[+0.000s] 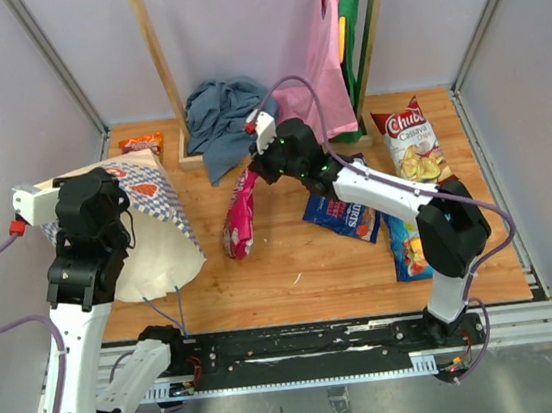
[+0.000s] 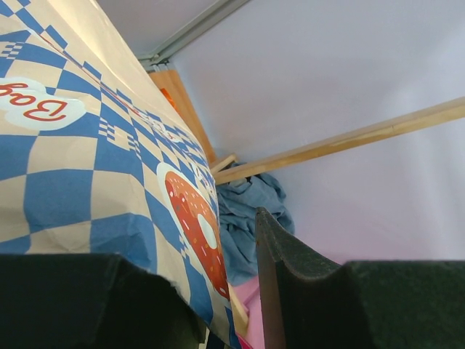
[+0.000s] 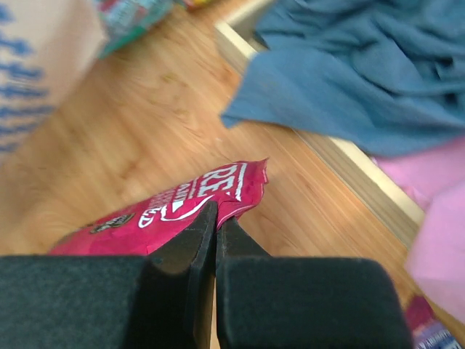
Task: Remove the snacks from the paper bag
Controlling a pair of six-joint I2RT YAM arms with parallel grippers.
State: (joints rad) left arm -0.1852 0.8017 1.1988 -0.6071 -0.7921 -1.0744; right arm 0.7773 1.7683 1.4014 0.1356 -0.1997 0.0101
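Plainly the step in hand is carrying one snack clear: the right gripper (image 3: 216, 218) is pinched tight on the top edge of the magenta bag (image 1: 241, 216), its two fingers almost meeting over the foil. The packet hangs just to the right of the paper bag (image 1: 154, 237), apart from it, with its lower end at or very near the table (image 1: 293, 265). The paper bag itself sits on the side of the left arm, tilted, with its checkered band uppermost. In the left wrist view the left gripper (image 2: 218, 276) has the bag's wall running down between fingers that stand a little apart, and I cannot tell whether they truly clamp it or only steady it. Other snacks already lie out: the Chuds bag (image 1: 405, 140) and the dark blue bags (image 1: 342, 213) are well to the right of the paper bag, beyond the magenta one, and an orange packet (image 1: 141, 142) lies just behind it. By my judgement the task is well along, though the bag's inside is hidden, so what remains is unknown. The next move calls for lowering the magenta bag flat, parting the fingers cleanly so the foil does not cling, then bringing the right gripper back to the bag's mouth while the left keeps it from collapsing.
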